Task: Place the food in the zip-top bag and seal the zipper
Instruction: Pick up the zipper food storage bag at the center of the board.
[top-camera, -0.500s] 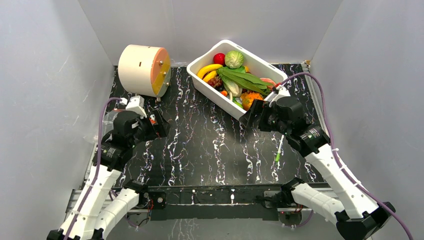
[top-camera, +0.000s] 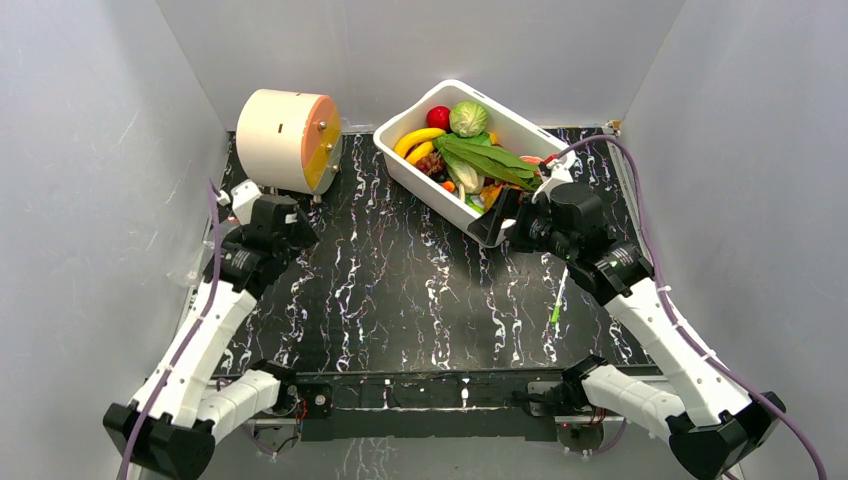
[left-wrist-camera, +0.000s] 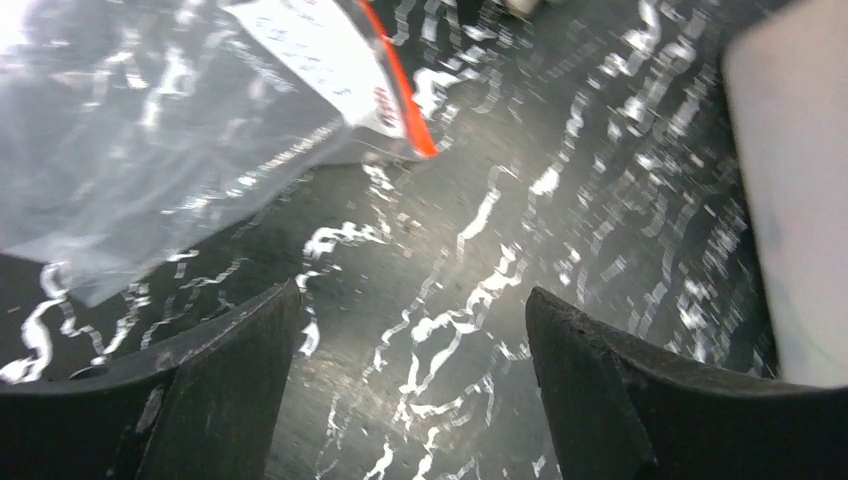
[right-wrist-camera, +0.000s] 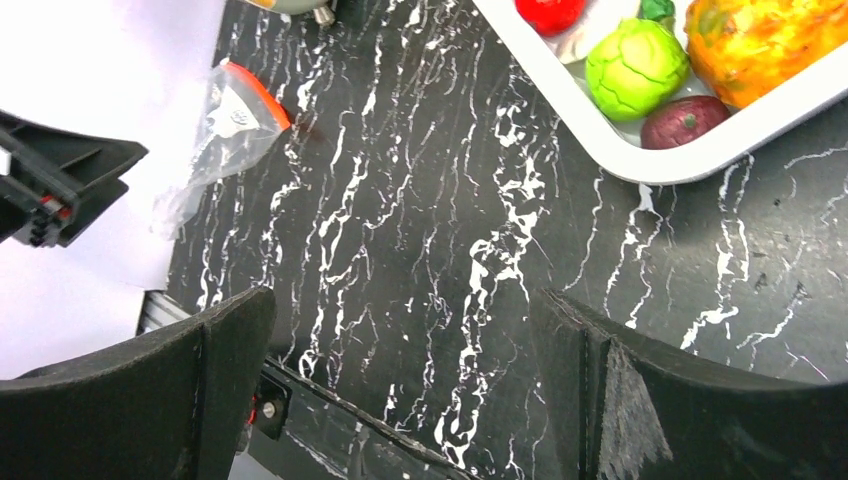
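Since the zip-top bag (left-wrist-camera: 150, 130) lies crumpled at the left edge of the bench (left-wrist-camera: 600, 150), just ahead of our open left pincer (left-wrist-camera: 412, 305), we should pinch beside the zipper (left-wrist-camera: 400, 90); right pincer (right-wrist-camera: 405, 300) also agape, empty.

Clear bag (left-wrist-camera: 150, 130) w/ orange-red zipper (left-wrist-camera: 400, 90); white tub (top-camera: 425, 188); black table (top-camera: 420, 290), white veins.

- A black tabletop (top-camera: 420, 290), veined with white like marble, made the floor of the enclosure.
- Plain pale grey panels closed it in: a left wall (top-camera: 90, 150), a back wall (top-camera: 400, 40) and a right wall (top-camera: 740, 150).
- A dark metal rail (top-camera: 420, 388) ran along the tabletop's near edge.
- The light was soft and even, and the glossy tabletop threw back bright glints in the left wrist view.
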